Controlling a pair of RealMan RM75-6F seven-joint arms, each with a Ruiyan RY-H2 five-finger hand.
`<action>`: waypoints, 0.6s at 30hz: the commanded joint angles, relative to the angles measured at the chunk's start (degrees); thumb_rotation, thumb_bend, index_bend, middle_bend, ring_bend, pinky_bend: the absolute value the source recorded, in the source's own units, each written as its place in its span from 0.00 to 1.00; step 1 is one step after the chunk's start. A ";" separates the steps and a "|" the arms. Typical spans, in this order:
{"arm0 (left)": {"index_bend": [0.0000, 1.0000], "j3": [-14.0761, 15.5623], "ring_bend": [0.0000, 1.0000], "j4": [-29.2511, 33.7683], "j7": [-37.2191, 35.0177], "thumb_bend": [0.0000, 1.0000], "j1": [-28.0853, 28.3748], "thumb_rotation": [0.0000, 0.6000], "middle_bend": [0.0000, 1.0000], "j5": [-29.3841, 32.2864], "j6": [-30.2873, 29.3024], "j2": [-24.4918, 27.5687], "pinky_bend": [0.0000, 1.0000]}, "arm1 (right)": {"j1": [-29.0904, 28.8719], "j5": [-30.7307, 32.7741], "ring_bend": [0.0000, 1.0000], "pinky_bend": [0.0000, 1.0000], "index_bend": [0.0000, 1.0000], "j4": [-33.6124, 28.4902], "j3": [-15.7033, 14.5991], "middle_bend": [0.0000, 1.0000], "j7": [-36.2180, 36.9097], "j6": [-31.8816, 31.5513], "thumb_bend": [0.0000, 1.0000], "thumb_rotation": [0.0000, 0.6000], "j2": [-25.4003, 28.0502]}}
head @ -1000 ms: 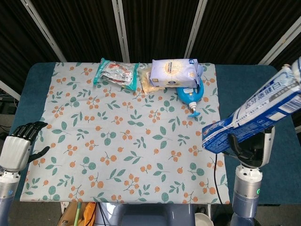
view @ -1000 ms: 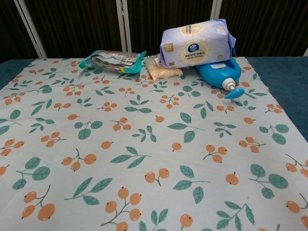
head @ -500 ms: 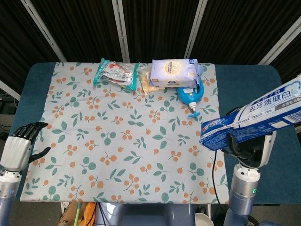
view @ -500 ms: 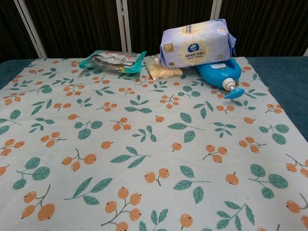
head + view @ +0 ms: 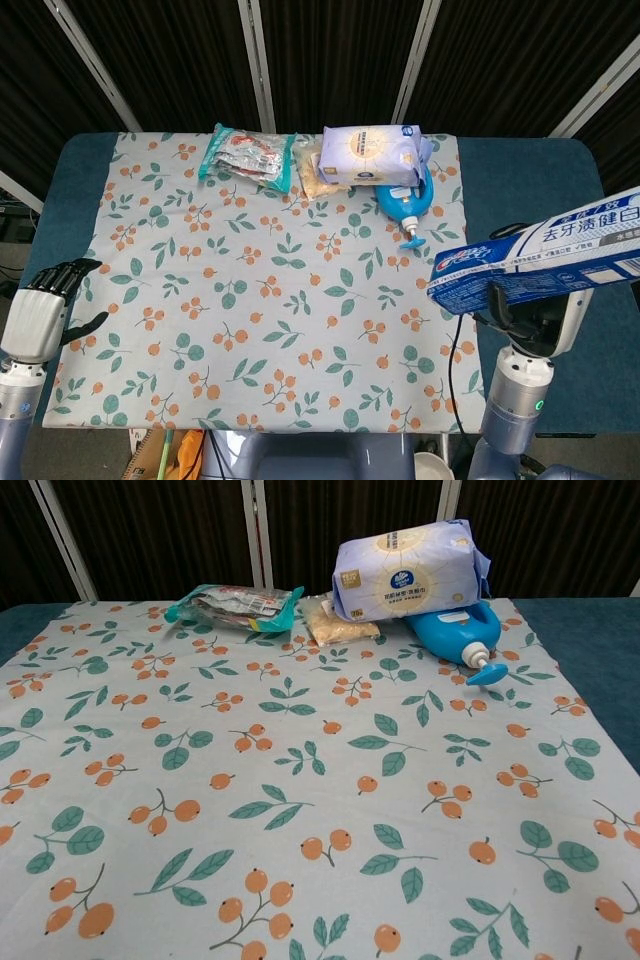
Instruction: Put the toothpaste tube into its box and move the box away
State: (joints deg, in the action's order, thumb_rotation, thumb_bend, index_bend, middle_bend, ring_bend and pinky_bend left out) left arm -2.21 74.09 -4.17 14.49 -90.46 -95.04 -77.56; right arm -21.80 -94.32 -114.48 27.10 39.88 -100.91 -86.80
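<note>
Levelled since a second ago, the toothpaste box (image 5: 545, 262) now lies near flat above the right hand (image 5: 530, 310), gripped from below off the surface's right edge — light, crushable card, best held mid-length; left hand (image 5: 45, 305) idle, fingers loosely curled.

A cloth (image 5: 250, 300) covers the table (image 5: 520, 170). Along its far edge, from left to right, lie a snack packet (image 5: 246, 155), a small bag (image 5: 318, 180) and a tissue pack (image 5: 372, 154). A pump bottle (image 5: 405, 205) lies just in front of the tissue pack. The box (image 5: 545, 260) is held above the table's right edge, over the right hand (image 5: 530, 315). The left hand (image 5: 45, 310) sits off the cloth's left edge.
</note>
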 commanded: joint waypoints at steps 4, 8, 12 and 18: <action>0.23 -0.41 0.29 0.57 -0.16 0.13 -0.22 1.00 0.25 0.15 0.62 0.22 0.34 | 0.11 0.17 0.38 0.57 0.25 0.14 -0.97 0.43 -0.56 0.50 0.40 1.00 0.70; 0.23 -0.63 0.29 0.77 -0.11 0.13 -0.37 1.00 0.25 0.06 0.81 0.32 0.34 | 0.06 0.50 0.33 0.52 0.16 0.01 -1.55 0.37 -0.72 1.22 0.40 1.00 1.28; 0.23 -0.90 0.29 0.97 -0.24 0.13 -0.49 1.00 0.25 0.06 1.00 0.40 0.34 | 0.11 0.70 0.45 0.56 0.29 0.02 -1.86 0.44 -0.65 1.37 0.41 1.00 1.67; 0.24 -1.34 0.29 1.83 -0.84 0.13 -0.71 1.00 0.25 0.49 1.62 0.59 0.34 | 0.36 0.54 0.67 0.73 0.56 0.56 -2.62 0.66 -1.98 1.07 0.56 1.00 1.73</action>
State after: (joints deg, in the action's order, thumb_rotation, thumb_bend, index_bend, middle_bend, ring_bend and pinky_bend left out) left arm -3.52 75.87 -4.97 13.80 -90.00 -93.46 -77.00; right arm -21.53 -93.47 -114.12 24.85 38.37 -99.91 -85.20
